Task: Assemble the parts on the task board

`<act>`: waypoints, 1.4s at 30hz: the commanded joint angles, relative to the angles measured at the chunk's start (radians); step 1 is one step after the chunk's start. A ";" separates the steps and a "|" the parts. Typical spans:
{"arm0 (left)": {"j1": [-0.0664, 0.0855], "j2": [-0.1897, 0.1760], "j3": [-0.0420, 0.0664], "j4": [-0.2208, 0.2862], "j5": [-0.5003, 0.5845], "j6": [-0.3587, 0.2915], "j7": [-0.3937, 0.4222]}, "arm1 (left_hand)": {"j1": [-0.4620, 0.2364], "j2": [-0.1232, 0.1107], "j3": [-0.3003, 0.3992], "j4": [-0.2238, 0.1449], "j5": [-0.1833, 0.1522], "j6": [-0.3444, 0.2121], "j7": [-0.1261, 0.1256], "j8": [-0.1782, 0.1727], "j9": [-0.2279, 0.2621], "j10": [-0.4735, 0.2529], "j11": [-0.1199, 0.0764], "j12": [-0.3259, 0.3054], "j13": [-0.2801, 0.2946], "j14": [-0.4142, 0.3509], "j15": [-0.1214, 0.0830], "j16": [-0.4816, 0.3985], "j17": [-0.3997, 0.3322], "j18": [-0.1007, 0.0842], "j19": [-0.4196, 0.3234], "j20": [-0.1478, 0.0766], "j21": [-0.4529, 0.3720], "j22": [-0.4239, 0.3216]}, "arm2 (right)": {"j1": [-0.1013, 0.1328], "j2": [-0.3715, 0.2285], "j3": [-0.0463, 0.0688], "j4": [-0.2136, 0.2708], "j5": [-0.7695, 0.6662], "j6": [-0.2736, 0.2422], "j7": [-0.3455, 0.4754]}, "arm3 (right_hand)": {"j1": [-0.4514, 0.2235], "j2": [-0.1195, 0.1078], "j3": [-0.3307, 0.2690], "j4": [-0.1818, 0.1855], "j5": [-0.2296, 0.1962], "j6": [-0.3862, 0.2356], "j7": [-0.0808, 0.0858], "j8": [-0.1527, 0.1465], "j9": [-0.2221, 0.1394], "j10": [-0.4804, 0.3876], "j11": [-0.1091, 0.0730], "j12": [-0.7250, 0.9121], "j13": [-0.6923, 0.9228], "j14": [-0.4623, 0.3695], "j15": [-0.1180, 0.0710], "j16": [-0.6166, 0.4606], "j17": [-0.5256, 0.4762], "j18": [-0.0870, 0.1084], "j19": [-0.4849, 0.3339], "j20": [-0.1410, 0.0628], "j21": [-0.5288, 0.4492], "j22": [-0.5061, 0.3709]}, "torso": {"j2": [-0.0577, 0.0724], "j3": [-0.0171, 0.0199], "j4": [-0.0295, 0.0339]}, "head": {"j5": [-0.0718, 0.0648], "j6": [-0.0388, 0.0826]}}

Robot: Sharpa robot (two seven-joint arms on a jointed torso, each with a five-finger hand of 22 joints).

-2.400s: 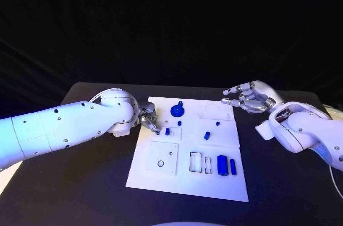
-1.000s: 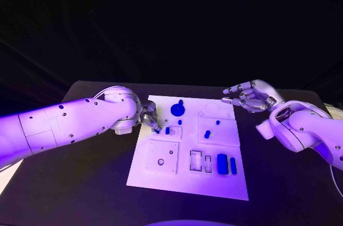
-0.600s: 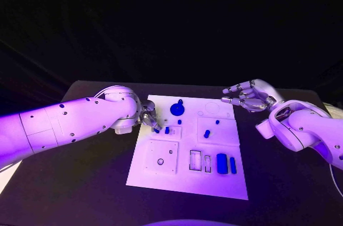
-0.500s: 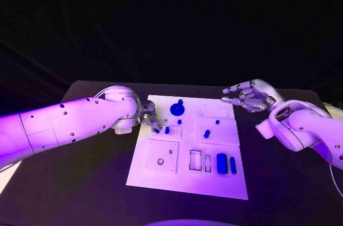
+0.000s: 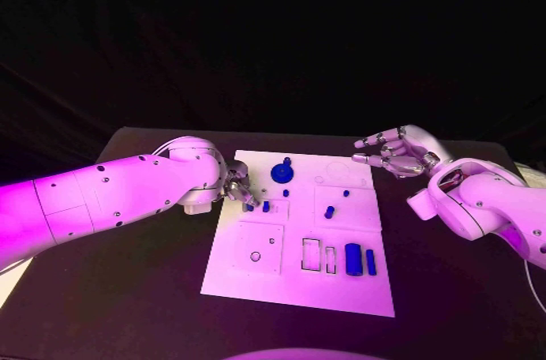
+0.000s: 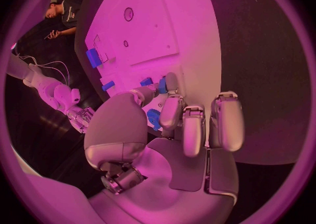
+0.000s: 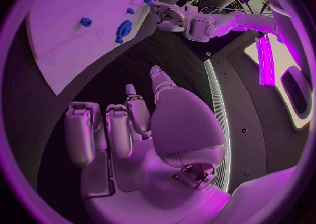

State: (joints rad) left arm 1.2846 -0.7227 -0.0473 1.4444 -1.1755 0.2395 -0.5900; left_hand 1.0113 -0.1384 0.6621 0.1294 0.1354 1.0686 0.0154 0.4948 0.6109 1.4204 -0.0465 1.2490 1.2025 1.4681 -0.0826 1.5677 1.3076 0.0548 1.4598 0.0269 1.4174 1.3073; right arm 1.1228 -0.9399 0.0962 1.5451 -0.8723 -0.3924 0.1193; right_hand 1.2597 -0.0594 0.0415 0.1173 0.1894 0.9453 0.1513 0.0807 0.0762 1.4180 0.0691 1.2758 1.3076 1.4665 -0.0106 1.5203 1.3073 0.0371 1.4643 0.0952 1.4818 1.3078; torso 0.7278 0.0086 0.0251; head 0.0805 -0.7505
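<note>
Where the left hand (image 5: 236, 188) pinches it, the small blue part (image 5: 249, 207) stands upright.

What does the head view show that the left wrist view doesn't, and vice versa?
Head view: the task board's full outline on the black table, and the right hand clearly empty, fingers spread, beyond the board's far right corner.
Left wrist view: the left hand from behind, where its thumb and a finger appear to pinch a small blue part over the board.
Both: the left hand at the board's left edge, the board's round hole, and other blue parts on the board.
</note>
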 commanded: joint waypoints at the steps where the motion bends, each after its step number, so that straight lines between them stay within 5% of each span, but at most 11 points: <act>1: -0.004 0.004 -0.003 0.004 0.012 0.027 -0.005 | -0.013 -0.001 -0.005 0.002 -0.004 0.010 0.000 -0.002 -0.003 0.006 -0.001 0.007 0.002 0.103 -0.009 0.003 0.263 -0.006 0.009 -0.004 0.004 0.084 | -0.001 0.000 0.000 0.002 -0.002 0.012 0.006 | 0.000 0.007 -0.006 0.002 0.004 0.008 0.000 0.005 0.001 0.002 -0.005 0.001 0.067 0.083 -0.001 -0.004 0.175 0.006 0.014 -0.003 -0.006 0.060 | 0.001 0.0000 -0.0003 | -0.001 -0.003; 42: -0.003 -0.001 -0.002 -0.006 -0.035 0.065 -0.027 | -0.035 0.003 -0.023 0.010 -0.004 0.036 -0.008 0.003 -0.024 0.027 -0.007 0.033 0.033 0.103 -0.012 0.003 0.263 -0.013 0.025 -0.008 0.024 0.109 | -0.001 -0.003 0.000 0.002 -0.002 0.013 0.006 | 0.001 0.008 -0.008 0.002 0.006 0.008 0.000 0.005 0.001 0.002 -0.005 0.001 0.067 0.083 -0.001 -0.004 0.175 0.006 0.013 -0.003 -0.007 0.059 | 0.000 0.0003 0.0003 | 0.000 -0.008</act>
State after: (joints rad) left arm 1.2843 -0.7214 -0.0468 1.4387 -1.1949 0.2749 -0.6031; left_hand 0.9848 -0.1335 0.6454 0.1407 0.1347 1.0989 0.0068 0.4957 0.5877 1.4419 -0.0538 1.2778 1.2351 1.4675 -0.0894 1.5677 1.3073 0.0549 1.4633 0.0234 1.4376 1.3080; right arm 1.1229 -0.9424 0.0962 1.5460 -0.8723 -0.3909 0.1194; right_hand 1.2596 -0.0594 0.0387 0.1201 0.1894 0.9453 0.1513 0.0807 0.0760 1.4180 0.0691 1.2758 1.3076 1.4665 -0.0106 1.5203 1.3077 0.0371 1.4643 0.0952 1.4818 1.3074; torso 0.7272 0.0084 0.0259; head 0.0800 -0.7582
